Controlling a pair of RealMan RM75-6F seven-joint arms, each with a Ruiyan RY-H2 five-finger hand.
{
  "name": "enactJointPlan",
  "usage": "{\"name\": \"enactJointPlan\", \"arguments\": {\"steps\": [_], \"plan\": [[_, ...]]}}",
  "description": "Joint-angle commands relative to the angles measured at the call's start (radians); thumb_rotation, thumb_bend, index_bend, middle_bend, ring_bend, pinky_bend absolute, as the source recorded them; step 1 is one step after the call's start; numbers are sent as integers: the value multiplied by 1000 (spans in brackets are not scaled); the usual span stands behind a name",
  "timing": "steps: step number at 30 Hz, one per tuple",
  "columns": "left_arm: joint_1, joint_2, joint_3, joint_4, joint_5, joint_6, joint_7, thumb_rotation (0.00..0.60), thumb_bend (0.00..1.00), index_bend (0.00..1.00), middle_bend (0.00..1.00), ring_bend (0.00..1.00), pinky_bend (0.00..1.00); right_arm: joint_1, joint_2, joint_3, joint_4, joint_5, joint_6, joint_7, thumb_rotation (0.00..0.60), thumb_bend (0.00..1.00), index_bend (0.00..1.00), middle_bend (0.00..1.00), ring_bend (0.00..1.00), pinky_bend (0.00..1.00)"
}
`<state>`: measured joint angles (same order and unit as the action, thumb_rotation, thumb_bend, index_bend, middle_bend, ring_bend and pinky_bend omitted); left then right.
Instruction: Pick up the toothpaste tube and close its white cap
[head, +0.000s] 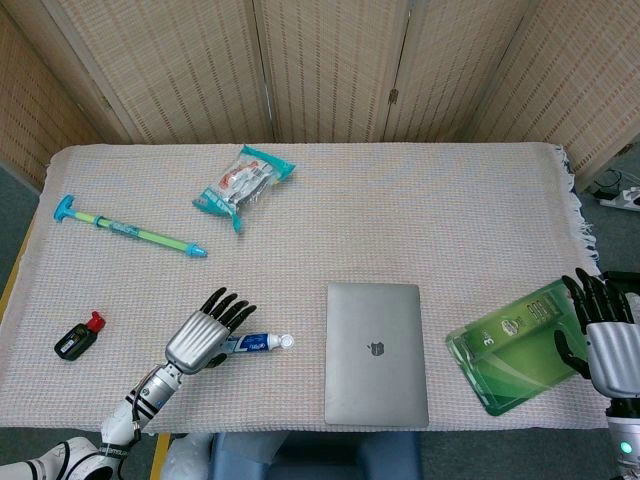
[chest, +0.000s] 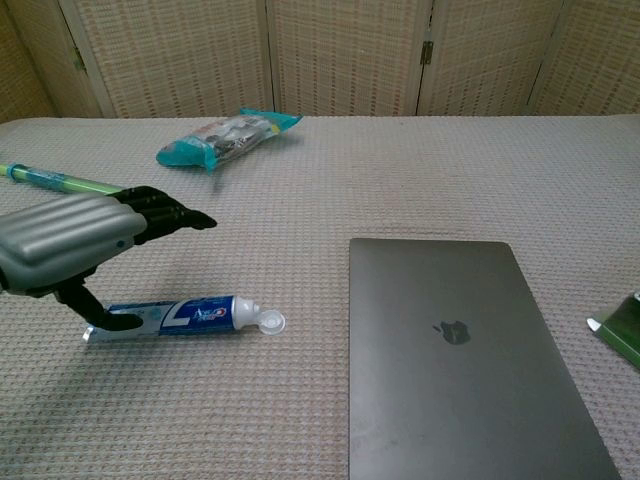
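The toothpaste tube (chest: 170, 317) lies near the tabletop's front edge, long axis left to right, white cap (chest: 270, 321) flipped open at its right end. The left hand (chest: 70, 240) hovers spread and empty directly above its tail; the right hand (head: 605, 335), also empty, sits at the far right edge.

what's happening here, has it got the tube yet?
Not yet. The left hand hovers over the tail end of the toothpaste tube, fingers spread above it and the thumb down beside it, with no grip closed. The tube lies flat on the table, its white cap flipped open toward the laptop. The right hand sits open at the table's right edge beside a green packet.
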<state>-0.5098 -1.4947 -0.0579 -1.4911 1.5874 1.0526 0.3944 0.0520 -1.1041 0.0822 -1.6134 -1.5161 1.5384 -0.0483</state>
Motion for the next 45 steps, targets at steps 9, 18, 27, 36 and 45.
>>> {"name": "enactJointPlan", "arguments": {"steps": [9, 18, 27, 36, 45], "plan": [[-5, -98, 15, 57, -79, -6, 131, 600, 246, 104, 150, 98, 0, -4, 0, 1, 3, 3, 5, 8, 600, 480, 0, 38, 68, 46], [-16, -130, -5, 112, -145, -17, 142, 600, 246, 108, 151, 99, 0, -3, -6, 0, 8, 9, -2, 13, 600, 481, 0, 38, 70, 46], [-15, -116, -3, 118, -184, -24, 80, 600, 249, 351, 279, 232, 1, -1, -11, -1, 16, 11, -8, 19, 600, 481, 0, 38, 70, 46], [-22, -135, -12, 133, -217, -28, 50, 600, 253, 416, 382, 316, 41, 0, -12, -2, 21, 13, -13, 23, 600, 481, 0, 37, 69, 46], [-27, -152, -11, 158, -221, -16, 23, 600, 381, 532, 508, 434, 128, 1, -16, -2, 29, 18, -19, 30, 600, 481, 0, 37, 69, 46]]}}
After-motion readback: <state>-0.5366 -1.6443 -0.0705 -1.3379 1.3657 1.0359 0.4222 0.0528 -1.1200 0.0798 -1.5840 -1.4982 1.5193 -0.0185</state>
